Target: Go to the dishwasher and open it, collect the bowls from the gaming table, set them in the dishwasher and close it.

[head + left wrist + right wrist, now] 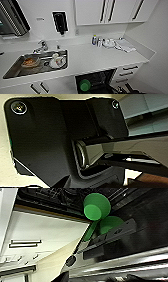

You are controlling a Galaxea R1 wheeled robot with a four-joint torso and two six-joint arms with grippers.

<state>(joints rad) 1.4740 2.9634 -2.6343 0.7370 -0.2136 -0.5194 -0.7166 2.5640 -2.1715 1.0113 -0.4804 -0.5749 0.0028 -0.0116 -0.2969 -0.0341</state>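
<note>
A steel sink with dishes lies at the left of the white surface. Below the surface's front edge, the dishwasher stands open, a green bowl inside its dark interior. In the right wrist view the green bowl sits against a dark bar; whether the fingers grip it, I cannot tell.

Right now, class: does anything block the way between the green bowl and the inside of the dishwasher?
Nothing visible does. The dishwasher under the counter is open, and the green bowl is already at its dark opening. The right wrist view shows the bowl against the dark interior, with no object between them.
</note>
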